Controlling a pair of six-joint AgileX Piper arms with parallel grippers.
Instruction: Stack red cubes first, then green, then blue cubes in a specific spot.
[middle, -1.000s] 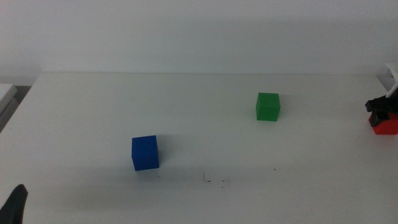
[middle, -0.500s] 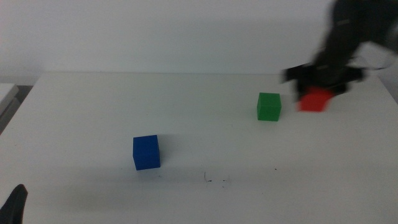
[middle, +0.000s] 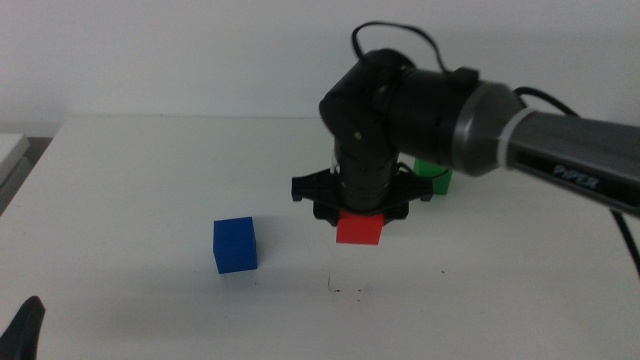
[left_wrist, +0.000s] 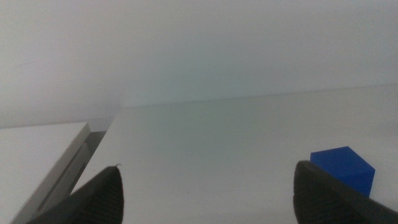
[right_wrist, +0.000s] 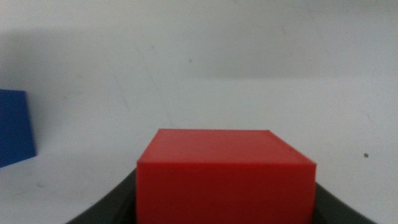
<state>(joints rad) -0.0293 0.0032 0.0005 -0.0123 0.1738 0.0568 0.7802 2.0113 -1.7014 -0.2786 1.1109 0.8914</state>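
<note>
Right gripper (middle: 360, 222) clamped on red cube (middle: 359, 229) above table centre, blue cube (middle: 235, 245) toward left edge, green cube (middle: 438, 180) behind arm, left gripper (left_wrist: 205, 193) spread wide, near-left corner.

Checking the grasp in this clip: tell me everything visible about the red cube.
The red cube is small, solid and bright red with plain matte faces and crisp edges, no marks showing. It sits level, clamped between the dark jaws of the right pincer, which reaches in over the middle of the table. Its base is clear of the white tabletop. It lies between the blue cube and the partly hidden green cube, touching neither, just beyond a few dark specks.
</note>
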